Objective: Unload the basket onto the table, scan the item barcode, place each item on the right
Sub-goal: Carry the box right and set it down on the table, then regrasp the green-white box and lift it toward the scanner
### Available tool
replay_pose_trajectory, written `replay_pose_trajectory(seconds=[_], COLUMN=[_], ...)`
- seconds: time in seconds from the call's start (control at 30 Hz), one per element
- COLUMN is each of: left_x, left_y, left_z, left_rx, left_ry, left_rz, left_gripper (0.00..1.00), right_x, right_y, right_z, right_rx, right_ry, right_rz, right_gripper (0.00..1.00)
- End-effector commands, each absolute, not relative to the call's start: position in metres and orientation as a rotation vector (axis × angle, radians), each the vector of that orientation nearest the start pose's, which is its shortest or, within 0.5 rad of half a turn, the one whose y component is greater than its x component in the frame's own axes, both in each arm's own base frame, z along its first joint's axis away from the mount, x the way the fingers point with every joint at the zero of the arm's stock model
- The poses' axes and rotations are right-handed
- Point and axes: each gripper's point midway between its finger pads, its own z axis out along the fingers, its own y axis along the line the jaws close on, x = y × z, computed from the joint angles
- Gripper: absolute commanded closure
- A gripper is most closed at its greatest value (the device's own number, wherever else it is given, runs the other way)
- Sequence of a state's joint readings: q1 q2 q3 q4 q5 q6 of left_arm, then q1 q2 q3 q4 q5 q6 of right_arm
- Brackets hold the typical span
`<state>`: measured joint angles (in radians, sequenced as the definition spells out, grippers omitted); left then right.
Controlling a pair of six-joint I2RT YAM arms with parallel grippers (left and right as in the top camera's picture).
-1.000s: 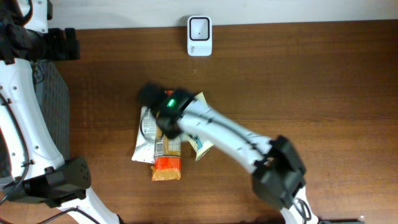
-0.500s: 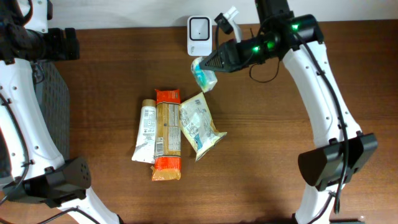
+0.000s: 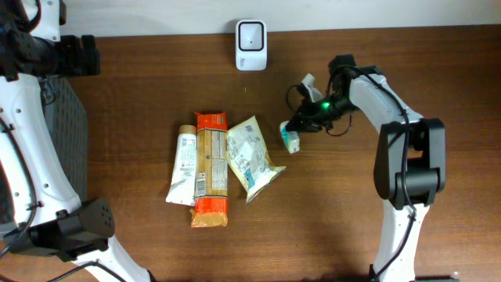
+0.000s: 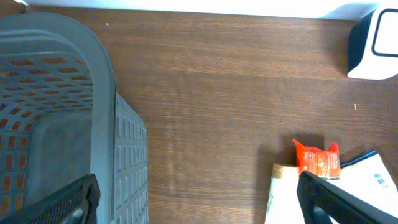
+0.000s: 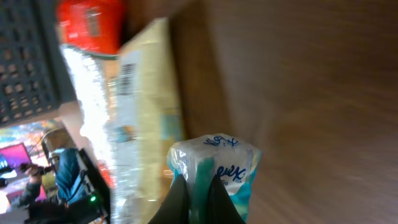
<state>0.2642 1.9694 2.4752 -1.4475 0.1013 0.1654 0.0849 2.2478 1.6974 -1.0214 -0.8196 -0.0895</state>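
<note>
Right gripper (image 3: 298,128) carried the tissue pack (image 3: 291,140) from the scanner (image 3: 251,45); now near the pale bag (image 3: 250,160).

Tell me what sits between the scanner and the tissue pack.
Nothing: overhead shows only bare tabletop between the scanner and the tissue pack in the right claw.

Blue cursive lettering on the tissue pack (image 5: 214,155), lower centre of the right wrist view, only the ending "ex" legible, barcode on the pale packet (image 5: 146,93), upper left, digits too blurred to read
</note>
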Motion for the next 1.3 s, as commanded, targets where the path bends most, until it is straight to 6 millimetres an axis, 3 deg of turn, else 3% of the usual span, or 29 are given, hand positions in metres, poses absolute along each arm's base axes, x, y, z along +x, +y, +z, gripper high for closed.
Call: replay_pose_trajectory(seconds=[0.0, 0.1, 0.17, 0.23, 0.33, 0.43, 0.57, 0.63, 0.83, 1.0, 1.17, 1.23, 1.27], left_x=[0.441, 0.441, 0.441, 0.441, 0.441, 0.441, 0.441, 0.441, 0.441, 0.441, 0.441, 0.441, 0.441], left_y=[0.1, 0.1, 0.1, 0.1, 0.1, 0.1, 0.1, 0.1, 0.1, 0.1, 0.1, 0.1, 0.1], left_z=[0.332, 0.332, 0.332, 0.332, 0.332, 0.332, 0.332, 0.332, 0.332, 0.332, 0.332, 0.332, 0.332], left_rx=[-0.059, -0.059, -0.059, -0.059, -0.059, -0.059, -0.059, -0.059, -0.059, -0.059, -0.059, -0.059, -0.059], left_ry=[2.497, 2.497, 2.497, 2.497, 2.497, 2.497, 2.497, 2.497, 2.497, 2.497, 2.497, 2.497, 2.497], left_rz=[0.049, 0.049, 0.049, 0.049, 0.049, 0.049, 0.049, 0.049, 0.049, 0.049, 0.049, 0.049, 0.049], left_gripper=[0.01, 0.01, 0.01, 0.01, 0.01, 0.01, 0.01, 0.01, 0.01, 0.01, 0.01, 0.01, 0.01], right_x=[0.417, 0.419, 0.418, 0.414, 0.406, 0.41, 0.425, 0.415, 0.378, 0.37, 0.367, 0.368, 0.367], right_y=[0.128, 0.089, 0.062, 0.05, 0.064, 0.074, 0.076, 0.085, 0.119, 0.106, 0.105, 0.102, 0.101], right_z=[0.024, 0.009, 0.001, 0.003, 0.014, 0.021, 0.041, 0.051, 0.019, -0.018, -0.023, -0.023, -0.023], right_rx=[-0.18, -0.112, -0.026, 0.027, -0.152, -0.304, -0.345, -0.335, -0.385, -0.233, -0.212, -0.201, -0.199], right_ry=[2.953, 3.04, 3.093, 3.103, 3.071, 3.031, 2.988, 3.015, 3.107, 3.167, 3.171, 3.171, 3.174], right_rz=[1.1, 0.87, 0.73, 0.743, 0.876, 0.871, 0.85, 0.922, 0.99, 0.89, 0.895, 0.891, 0.892], right_gripper=[0.87, 0.59, 0.55, 0.55, 0.55, 0.55, 0.56, 0.57, 0.7, 0.78, 0.95, 0.91, 0.81])
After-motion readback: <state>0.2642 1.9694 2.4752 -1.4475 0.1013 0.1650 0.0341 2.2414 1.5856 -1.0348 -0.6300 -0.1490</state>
